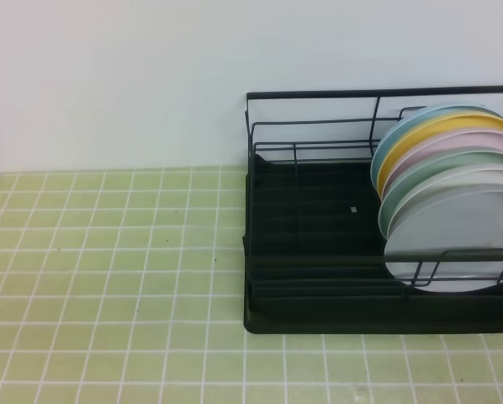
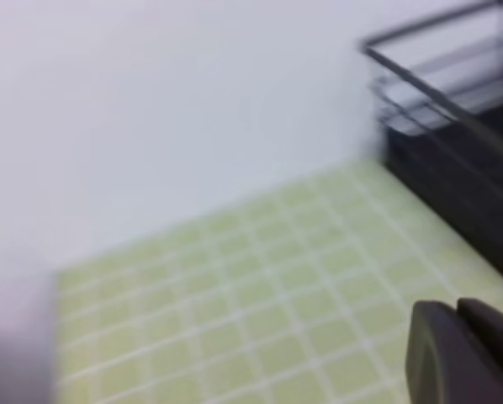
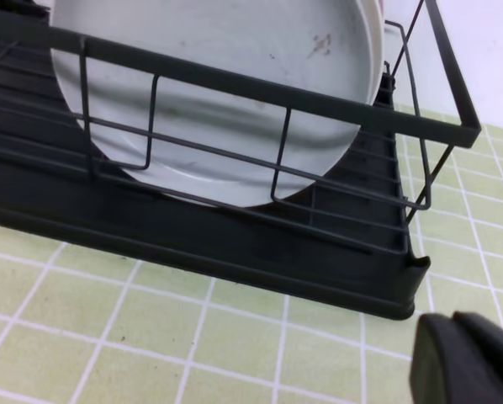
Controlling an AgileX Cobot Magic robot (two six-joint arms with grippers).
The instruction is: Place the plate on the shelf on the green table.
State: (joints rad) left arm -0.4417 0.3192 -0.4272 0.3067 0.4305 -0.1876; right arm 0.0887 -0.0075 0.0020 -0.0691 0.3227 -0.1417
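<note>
High overview; two low wrist views

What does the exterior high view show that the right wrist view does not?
Only the exterior high view shows the whole row of coloured plates standing in the rack. Only the right wrist view shows the shut right end effector and specks on the front plate. Both show the rack, the front plate and the green table.

Kitchen-like set; tiled counter [image 1: 108,278]; dish rack [image 1: 319,286] of plates [image 1: 453,168].

Grey-blue plate [image 1: 453,244] upright, front of stack in black shelf [image 1: 310,252], prob. leaning; green table [image 1: 108,252].
</note>
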